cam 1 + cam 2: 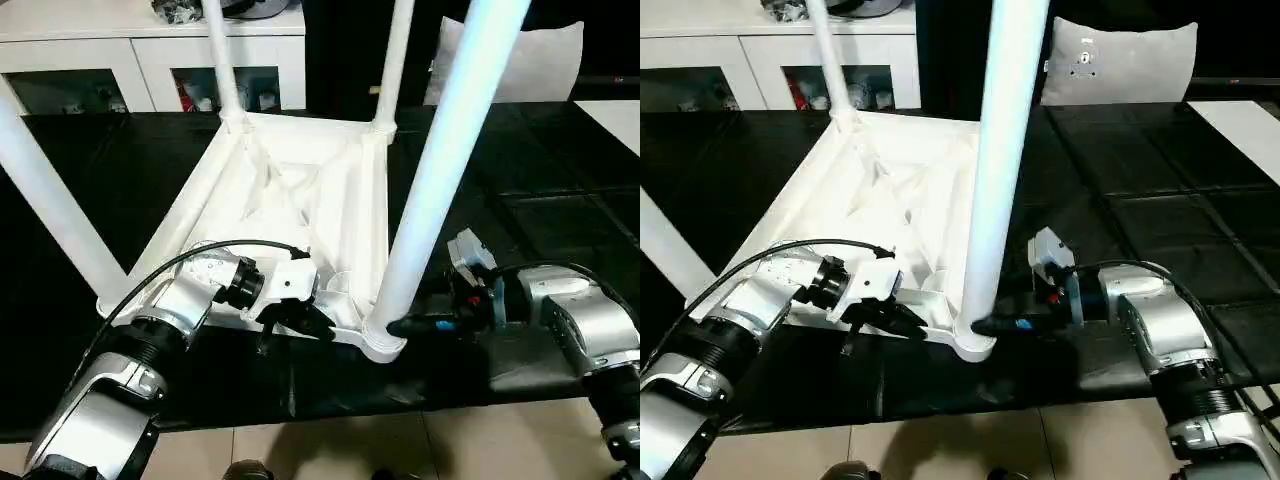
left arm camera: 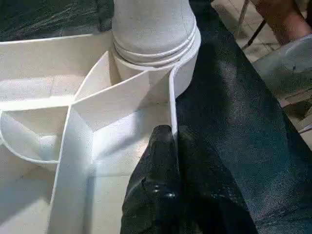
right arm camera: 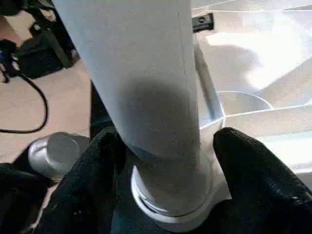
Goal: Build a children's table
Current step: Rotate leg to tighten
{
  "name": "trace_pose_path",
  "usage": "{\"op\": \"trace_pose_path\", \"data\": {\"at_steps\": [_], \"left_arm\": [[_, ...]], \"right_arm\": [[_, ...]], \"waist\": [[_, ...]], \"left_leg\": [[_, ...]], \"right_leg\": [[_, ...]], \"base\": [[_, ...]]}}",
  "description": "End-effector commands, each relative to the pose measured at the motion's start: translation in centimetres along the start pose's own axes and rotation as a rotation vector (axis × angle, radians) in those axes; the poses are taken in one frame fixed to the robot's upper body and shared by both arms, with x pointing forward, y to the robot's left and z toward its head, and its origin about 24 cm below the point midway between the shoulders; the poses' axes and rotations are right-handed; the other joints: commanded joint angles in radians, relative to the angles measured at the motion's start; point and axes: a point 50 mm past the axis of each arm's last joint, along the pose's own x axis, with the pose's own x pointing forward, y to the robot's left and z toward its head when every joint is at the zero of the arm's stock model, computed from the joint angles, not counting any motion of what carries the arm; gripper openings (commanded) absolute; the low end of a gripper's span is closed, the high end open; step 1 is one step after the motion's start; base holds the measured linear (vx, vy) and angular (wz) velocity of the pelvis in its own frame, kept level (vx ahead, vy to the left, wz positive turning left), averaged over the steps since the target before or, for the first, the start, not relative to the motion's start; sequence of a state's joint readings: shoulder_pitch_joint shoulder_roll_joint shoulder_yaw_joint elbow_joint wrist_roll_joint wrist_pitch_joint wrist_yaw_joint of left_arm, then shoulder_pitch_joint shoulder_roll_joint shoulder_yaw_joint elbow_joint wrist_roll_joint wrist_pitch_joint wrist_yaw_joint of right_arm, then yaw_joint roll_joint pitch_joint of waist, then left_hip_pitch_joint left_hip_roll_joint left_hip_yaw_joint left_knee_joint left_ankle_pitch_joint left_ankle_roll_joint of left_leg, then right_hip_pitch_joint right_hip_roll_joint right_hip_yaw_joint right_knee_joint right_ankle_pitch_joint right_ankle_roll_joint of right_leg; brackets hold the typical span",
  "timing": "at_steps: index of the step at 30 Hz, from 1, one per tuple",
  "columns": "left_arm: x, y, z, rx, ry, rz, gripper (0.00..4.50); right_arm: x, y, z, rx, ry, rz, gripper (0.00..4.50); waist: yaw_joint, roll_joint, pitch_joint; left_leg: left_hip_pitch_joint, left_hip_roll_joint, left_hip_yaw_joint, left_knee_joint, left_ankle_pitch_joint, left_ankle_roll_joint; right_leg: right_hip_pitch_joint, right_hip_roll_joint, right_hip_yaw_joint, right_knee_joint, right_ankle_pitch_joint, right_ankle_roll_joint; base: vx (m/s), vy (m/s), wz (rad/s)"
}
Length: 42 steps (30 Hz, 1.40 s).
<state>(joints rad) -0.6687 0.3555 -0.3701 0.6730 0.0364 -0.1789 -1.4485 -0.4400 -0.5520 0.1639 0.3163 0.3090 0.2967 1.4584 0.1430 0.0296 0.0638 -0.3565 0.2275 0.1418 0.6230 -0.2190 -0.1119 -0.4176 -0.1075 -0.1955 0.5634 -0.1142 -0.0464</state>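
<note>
Our left pincer (image 2: 173,146) pinches the upturned children's table (image 1: 300,190) by its near rim on the black bench (image 1: 120,170). Our right pincer (image 3: 165,161) straddles the near leg (image 1: 440,170) at its socket; we cannot tell whether it grips.

Children's table (image 1: 300,190): white plastic, smooth, faintly glossy; its legs (image 1: 440,170) likewise smooth. Work table (image 1: 540,200) cover: black, finely textured sheet with a dull sheen. Forearms (image 1: 590,320): silver, satin metal-like finish. Gripper fingers (image 2: 161,161): black, slightly glossy.
</note>
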Motion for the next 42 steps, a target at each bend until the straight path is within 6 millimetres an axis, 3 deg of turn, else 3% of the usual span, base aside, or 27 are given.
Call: {"op": "trace_pose_path", "data": {"at_steps": [1,8,12,16,18,21,23,25,26,27,28,31,32,33,37,40,41,42], "left_arm": [[-0.3,0.7,1.8,0.105,-0.003,-0.023,0.00],[-0.4,0.8,1.7,0.102,0.000,-0.018,0.00],[-0.5,0.9,1.5,0.058,-0.023,0.016,0.00],[-0.4,1.6,1.6,-0.026,-0.038,0.125,0.00],[0.0,2.1,2.0,-0.081,-0.067,0.191,0.00],[0.7,2.8,2.6,-0.133,-0.086,0.283,0.00],[1.3,3.2,3.1,-0.167,-0.099,0.344,0.00],[1.9,3.6,3.6,-0.197,-0.103,0.406,0.00],[2.1,3.9,3.8,-0.212,-0.110,0.438,0.00],[2.3,4.1,4.2,-0.232,-0.123,0.471,0.00],[2.5,4.4,4.4,-0.246,-0.133,0.496,0.00],[2.8,4.8,5.1,-0.257,-0.148,0.554,0.00],[3.0,4.9,5.5,-0.261,-0.163,0.566,0.00],[3.1,4.9,5.6,-0.257,-0.169,0.575,0.00],[3.0,4.8,5.6,-0.244,-0.164,0.581,0.00],[2.5,4.7,5.1,-0.236,-0.149,0.580,0.00],[2.4,4.6,4.9,-0.235,-0.145,0.579,0.00],[2.1,4.5,4.5,-0.227,-0.143,0.567,0.00]], "right_arm": [[0.0,0.0,0.8,-0.026,-0.002,0.034,2.75],[0.6,-0.5,0.4,-0.009,-0.003,0.044,2.08],[1.1,-0.7,-0.2,0.037,-0.038,0.043,1.96],[2.1,-1.0,-0.7,0.091,-0.083,-0.048,1.93],[3.0,-1.7,-0.8,0.106,-0.090,-0.186,1.93],[4.0,-2.8,-0.3,0.134,-0.100,-0.389,1.93],[5.4,-3.4,0.5,0.163,-0.104,-0.514,1.92],[6.6,-4.0,1.5,0.201,-0.122,-0.646,1.91],[7.0,-4.3,1.8,0.203,-0.126,-0.702,1.90],[7.4,-4.6,2.1,0.218,-0.131,-0.751,1.90],[7.7,-4.8,2.3,0.227,-0.134,-0.786,1.90],[8.0,-5.2,2.8,0.214,-0.139,-0.860,1.90],[8.2,-5.3,3.1,0.179,-0.154,-0.860,2.25],[8.1,-5.2,3.4,0.154,-0.164,-0.860,2.59],[7.6,-4.9,3.8,0.143,-0.208,-0.868,2.82],[6.5,-4.5,3.9,0.112,-0.240,-0.837,3.12],[6.2,-4.4,3.8,0.103,-0.244,-0.826,3.12],[5.5,-4.1,3.6,0.094,-0.254,-0.794,3.20]], "waist": [[-0.008,-0.016,-0.095],[-0.009,-0.014,-0.096],[-0.013,-0.015,-0.094],[-0.018,-0.012,-0.090],[-0.023,-0.015,-0.086],[-0.061,-0.014,-0.083],[-0.083,-0.012,-0.085],[-0.116,-0.007,-0.084],[-0.132,-0.003,-0.089],[-0.149,0.002,-0.087],[-0.154,0.006,-0.087],[-0.169,0.002,-0.089],[-0.169,0.003,-0.091],[-0.164,0.003,-0.095],[-0.143,0.000,-0.108],[-0.117,-0.009,-0.119],[-0.117,-0.009,-0.119],[-0.100,-0.009,-0.114]], "left_leg": [[-0.002,0.008,0.021,-0.070,-0.086,0.089],[-0.002,0.007,0.022,-0.070,-0.084,0.088],[-0.001,0.007,0.022,-0.071,-0.101,0.082],[0.004,0.003,0.024,-0.071,-0.118,0.068],[0.007,-0.001,0.024,-0.070,-0.136,0.059],[0.000,-0.010,0.018,-0.066,-0.168,0.030],[-0.004,-0.011,0.014,-0.064,-0.187,0.037],[-0.004,-0.010,0.010,-0.061,-0.211,0.032],[-0.014,-0.006,0.004,-0.062,-0.217,0.030],[-0.009,-0.002,0.004,-0.061,-0.228,0.038],[-0.004,0.000,0.004,-0.061,-0.236,0.041],[-0.002,-0.003,0.006,-0.063,-0.230,0.049],[-0.006,-0.004,0.006,-0.064,-0.209,0.056],[-0.008,-0.003,0.007,-0.065,-0.179,0.063],[-0.016,0.003,0.006,-0.062,-0.018,0.098],[-0.028,-0.003,0.009,-0.043,0.160,0.174],[-0.028,-0.003,0.009,-0.043,0.160,0.174],[-0.027,-0.010,0.016,-0.041,0.138,0.197]], "right_leg": [[0.076,-0.047,0.058,-0.066,-0.409,-0.055],[0.075,-0.048,0.057,-0.066,-0.414,-0.059],[0.075,-0.048,0.055,-0.070,-0.438,-0.050],[0.072,-0.046,0.051,-0.077,-0.477,-0.035],[0.071,-0.045,0.045,-0.088,-0.519,-0.016],[0.078,-0.041,0.023,-0.104,-0.571,0.035],[0.086,-0.041,0.011,-0.111,-0.567,0.060],[0.086,-0.039,-0.002,-0.120,-0.566,0.064],[0.099,-0.041,-0.010,-0.119,-0.554,0.077],[0.094,-0.044,-0.011,-0.124,-0.543,0.075],[0.092,-0.045,-0.013,-0.126,-0.538,0.069],[0.091,-0.047,-0.007,-0.121,-0.499,0.045],[0.093,-0.050,-0.001,-0.115,-0.474,0.029],[0.094,-0.053,0.007,-0.105,-0.438,0.008],[0.093,-0.053,0.034,-0.059,-0.251,-0.089],[0.088,-0.049,0.053,-0.007,-0.022,-0.163],[0.088,-0.049,0.053,-0.007,-0.022,-0.163],[0.083,-0.047,0.056,-0.008,-0.034,-0.168]], "base": [[0.000,0.000,0.00],[0.000,0.000,0.00],[0.000,0.000,0.00],[0.000,0.000,0.00],[0.000,0.000,0.00],[0.000,0.000,0.00],[0.000,0.000,0.00],[0.000,0.000,0.00],[0.000,0.000,0.00],[0.000,0.000,0.00],[0.000,0.000,0.00],[0.000,0.000,0.00],[0.000,0.000,0.00],[0.000,0.000,0.00],[0.026,-0.007,0.02],[0.000,0.000,0.00],[0.000,0.000,0.00],[0.000,0.000,0.00]]}}
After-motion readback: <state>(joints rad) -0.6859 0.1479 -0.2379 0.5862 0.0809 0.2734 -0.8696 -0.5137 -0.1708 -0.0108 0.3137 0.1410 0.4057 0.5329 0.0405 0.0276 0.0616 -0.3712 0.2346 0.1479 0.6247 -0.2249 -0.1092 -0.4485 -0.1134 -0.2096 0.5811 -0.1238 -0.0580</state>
